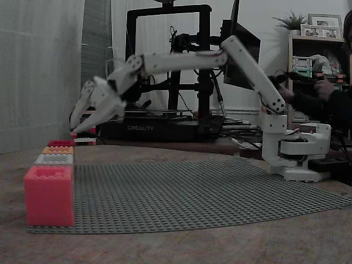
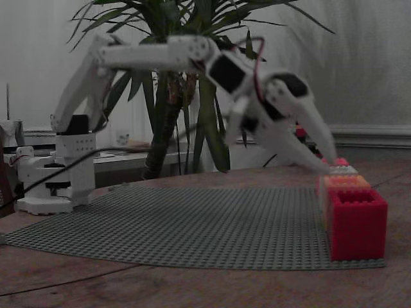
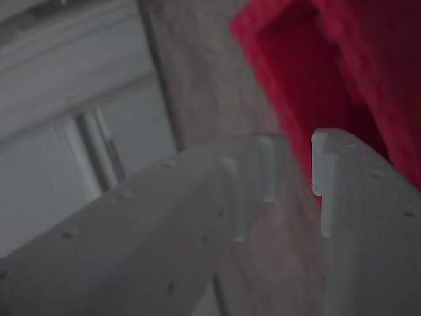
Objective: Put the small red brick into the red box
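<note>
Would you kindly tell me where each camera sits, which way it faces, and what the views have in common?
A fixed view: low at table height, boxes nearest at picture left, arm base at right; gripper above the far boxes.
Another fixed view: low on the opposite side, base at left, the red box nearest at right, gripper past it.
Wrist view: on the gripper, looking past the fingertips into a red box's opening.
Shared: both fixed views show the grey baseplate and the row of boxes.
</note>
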Motion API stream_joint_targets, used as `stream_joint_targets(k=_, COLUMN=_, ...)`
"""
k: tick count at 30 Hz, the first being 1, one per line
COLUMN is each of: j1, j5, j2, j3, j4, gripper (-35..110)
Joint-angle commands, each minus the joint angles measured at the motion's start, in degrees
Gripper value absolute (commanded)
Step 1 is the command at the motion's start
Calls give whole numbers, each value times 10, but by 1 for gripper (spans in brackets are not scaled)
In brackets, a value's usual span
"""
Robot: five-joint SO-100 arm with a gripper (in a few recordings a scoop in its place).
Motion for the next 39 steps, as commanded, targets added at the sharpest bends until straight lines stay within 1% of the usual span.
stream_joint_targets(k=1, j1=-46, j5=-58, j2=258, j3=141, j4=13, gripper=0)
stream_joint_targets(k=5, j1=-91, j5=-134, j2=449, j3=377, j4=49, gripper=0)
stream_joint_targets(k=7, j1=-107, j5=-156, j2=543, j3=504, j4=67, gripper=0)
stream_joint_targets(k=10, j1=-130, j5=-167, j2=695, j3=682, j4=103, gripper=0)
stream_joint_targets(k=13, j1=-150, j5=-155, j2=845, j3=801, j4=178, gripper=0)
stream_joint_targets(k=16, j1=-157, j5=-123, j2=947, j3=857, j4=267, gripper=0)
stream_joint_targets(k=18, j1=-158, j5=-105, j2=991, j3=885, j4=302, gripper=0)
stream_joint_targets(k=25, j1=-172, j5=-87, j2=1138, j3=991, j4=301, gripper=0)
stream_joint_targets(k=30, j1=-182, j5=-83, j2=1223, j3=1035, j4=336, gripper=0)
stream_joint_targets(k=39, j1=-198, j5=-52, j2=1266, j3=1054, j4=361, gripper=0)
